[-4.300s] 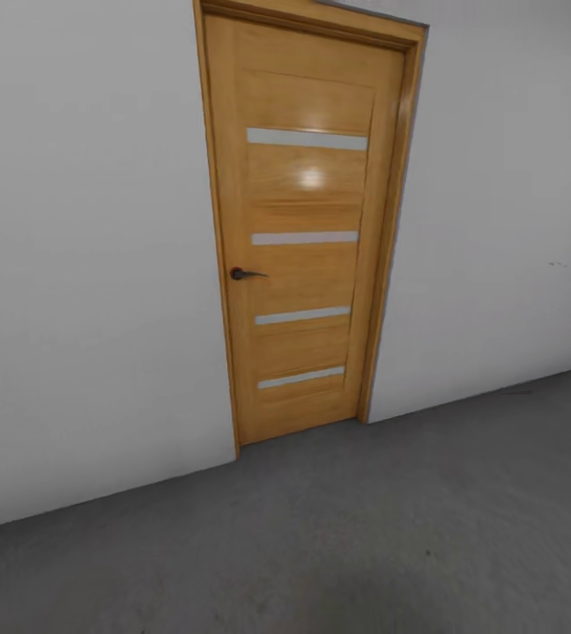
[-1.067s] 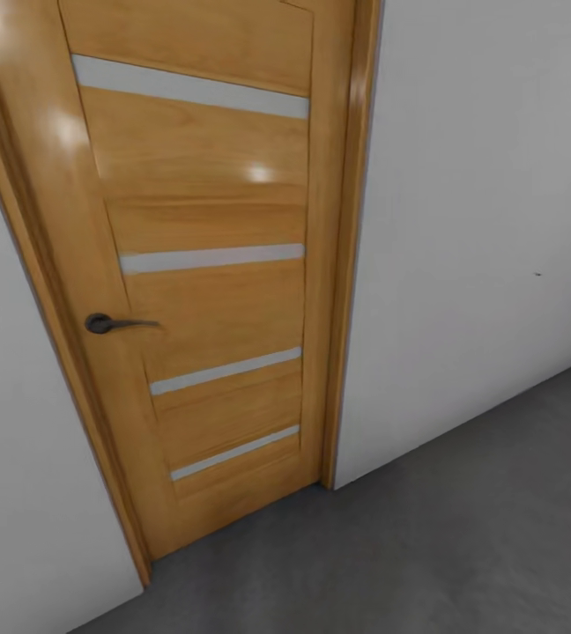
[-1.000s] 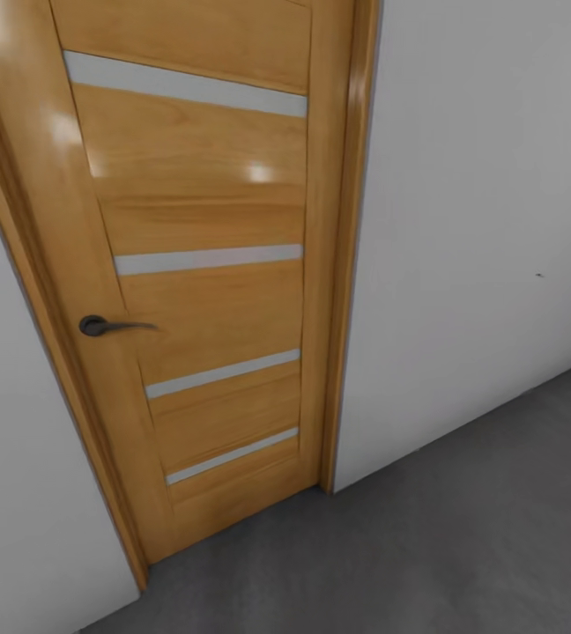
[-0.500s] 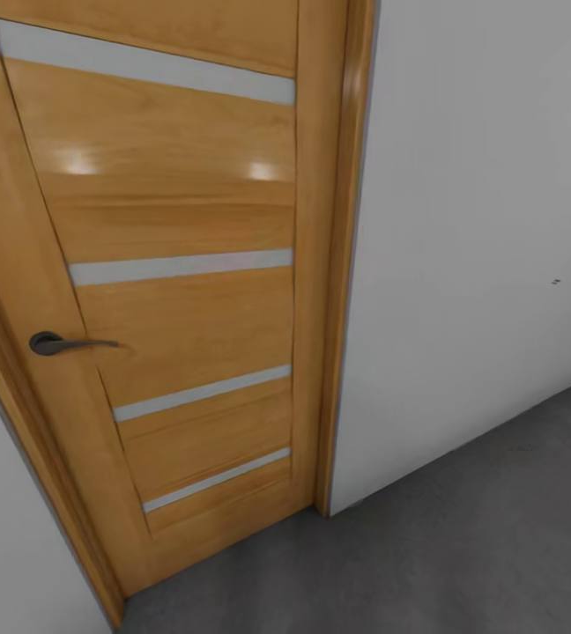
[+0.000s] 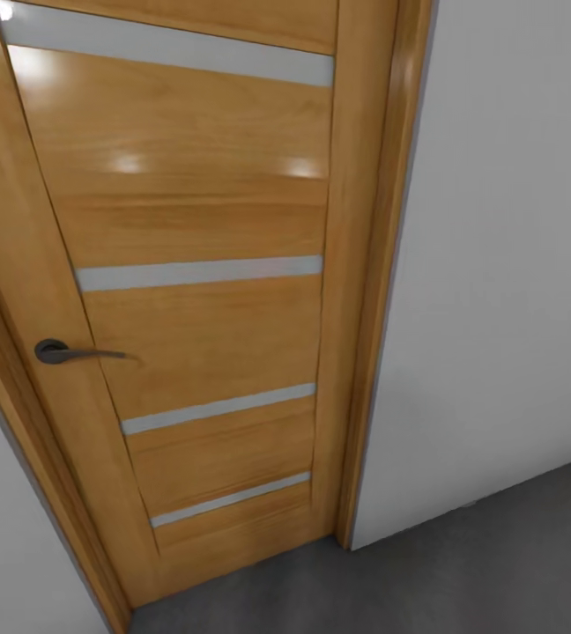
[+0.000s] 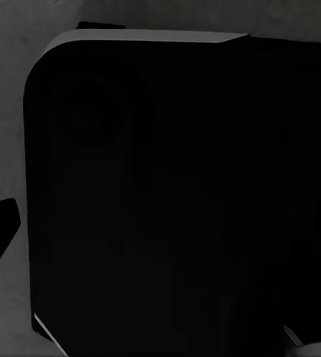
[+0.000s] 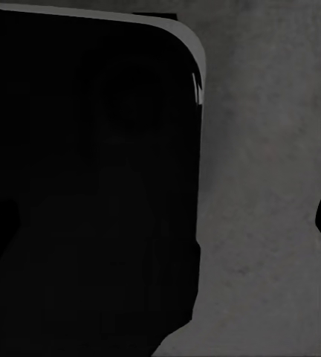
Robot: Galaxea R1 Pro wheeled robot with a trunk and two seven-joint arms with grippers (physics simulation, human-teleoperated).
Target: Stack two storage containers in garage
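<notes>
Facing an orange wooden door (image 5: 197, 308) up close, shut in its frame, dark lever handle (image 5: 65, 353) at its left edge, white wall (image 5: 506, 264) alongside. Dark grey floor (image 5: 462, 563) below, so probably inside the garage, heading out. No storage containers here. Arms tucked against the dark robot base (image 6: 168, 201), likely for driving. Grip width of either gripper: cannot tell.

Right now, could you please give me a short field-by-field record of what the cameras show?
door: orange wood, shut, four pale horizontal strips
handle: dark lever on the door's left side
wall: plain white-grey, right of the frame
floor: dark grey concrete
wrist views: a dark robot part over grey floor
containers: none in sight
grippers: state cannot be told
</notes>
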